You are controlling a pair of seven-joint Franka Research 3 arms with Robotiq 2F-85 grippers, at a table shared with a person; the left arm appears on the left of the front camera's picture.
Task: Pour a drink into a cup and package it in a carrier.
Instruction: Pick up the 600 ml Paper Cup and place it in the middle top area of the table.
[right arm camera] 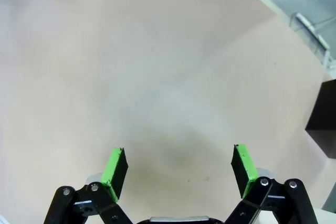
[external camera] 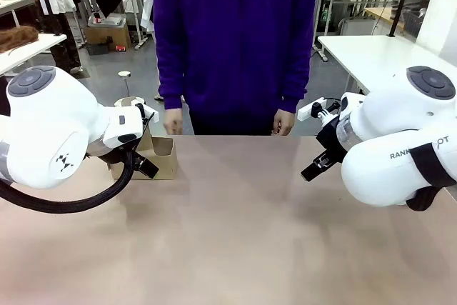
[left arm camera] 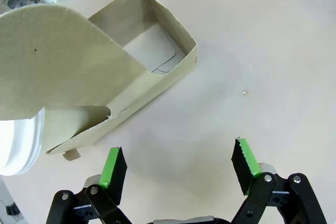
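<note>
Left claw (left arm camera: 178, 153): jaws spread wide, nothing between them, bare table (left arm camera: 273, 51) under the gap. Carrier (left arm camera: 147, 90) sits ahead and to the left in the wrist view, its near wall just past the left pad (left arm camera: 111, 162), not touching. Front view: carrier (external camera: 164, 158) at the table's far left, partly behind the left arm.

Carrier: brown cardboard, low box, upright rounded centre handle (left arm camera: 58, 61). The far compartment (left arm camera: 152, 51) is open with a pale floor. A white rim (left arm camera: 18, 142) shows at the near end; can't tell what it is or if it's seated inside.

Right claw (right arm camera: 178, 153): also spread, holding nothing, over bare table well apart from the carrier. Black box (right arm camera: 323, 124) at its view's right edge. Person stands at the far side, hands (external camera: 173, 121) hanging at the table edge. Tiny speck (left arm camera: 245, 93) on the table.
</note>
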